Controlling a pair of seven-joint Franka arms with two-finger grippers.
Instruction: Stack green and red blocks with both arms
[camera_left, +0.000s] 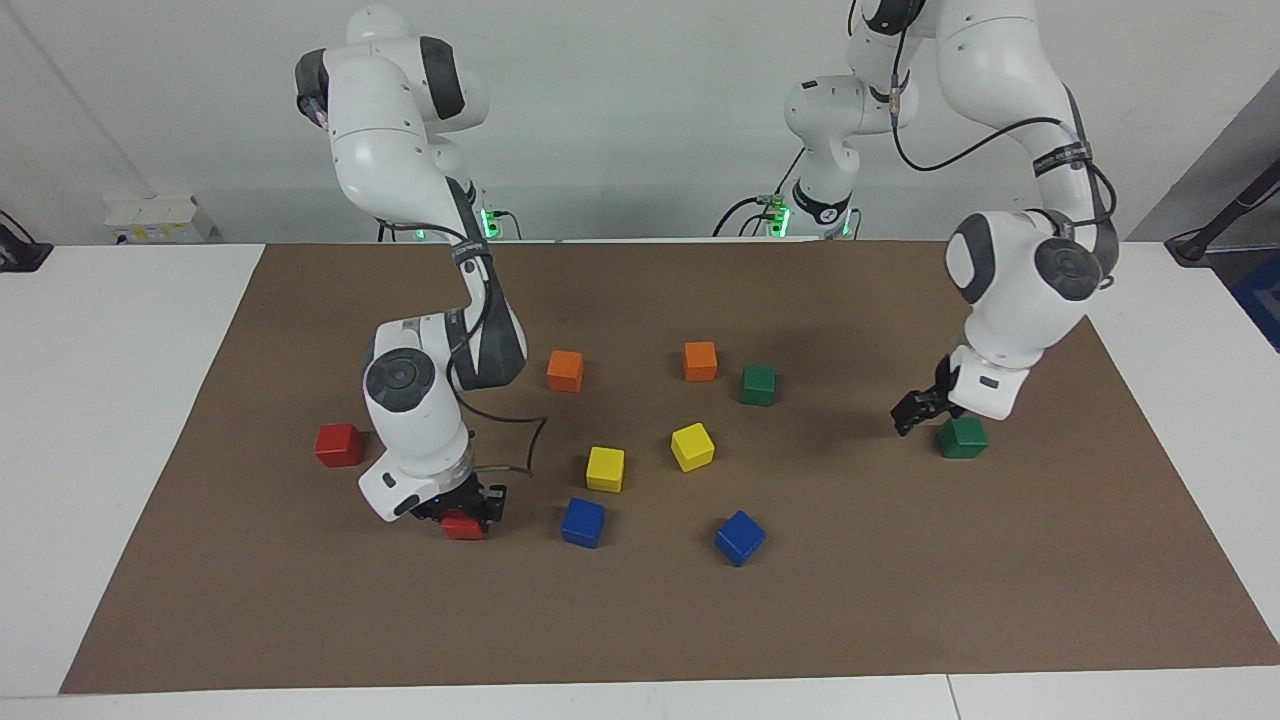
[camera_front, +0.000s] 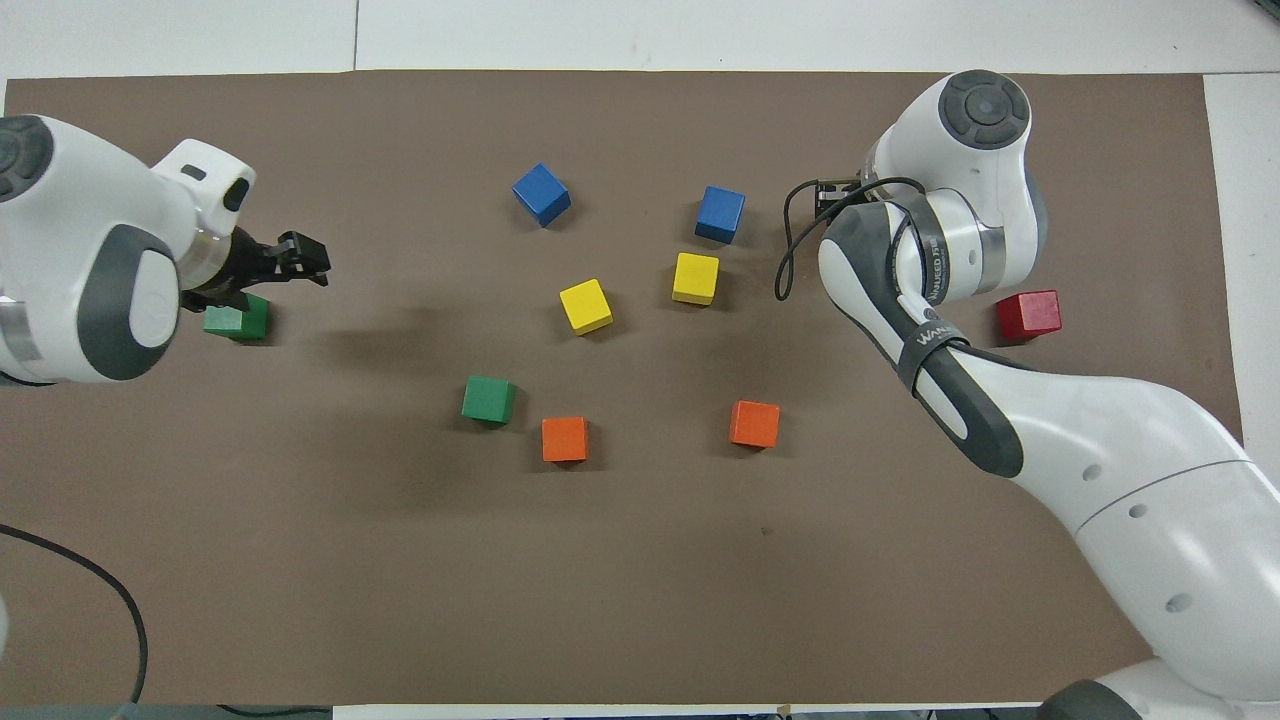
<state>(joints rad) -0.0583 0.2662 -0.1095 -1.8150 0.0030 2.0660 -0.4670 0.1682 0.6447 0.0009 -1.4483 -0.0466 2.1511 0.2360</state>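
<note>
My right gripper (camera_left: 468, 503) is shut on a red block (camera_left: 463, 525) and holds it low at the mat, beside a blue cube; in the overhead view the arm hides this block. The second red block (camera_left: 338, 445) lies toward the right arm's end of the table and also shows in the overhead view (camera_front: 1028, 314). My left gripper (camera_left: 915, 408) is open, empty and raised, just beside and above a green block (camera_left: 962, 437) that rests on the mat. The second green block (camera_left: 758, 384) lies near the middle and also shows in the overhead view (camera_front: 488, 399).
Two orange cubes (camera_left: 565, 370) (camera_left: 700, 361), two yellow cubes (camera_left: 605, 468) (camera_left: 692, 446) and two blue cubes (camera_left: 583, 522) (camera_left: 740, 537) lie scattered across the middle of the brown mat (camera_left: 900, 600).
</note>
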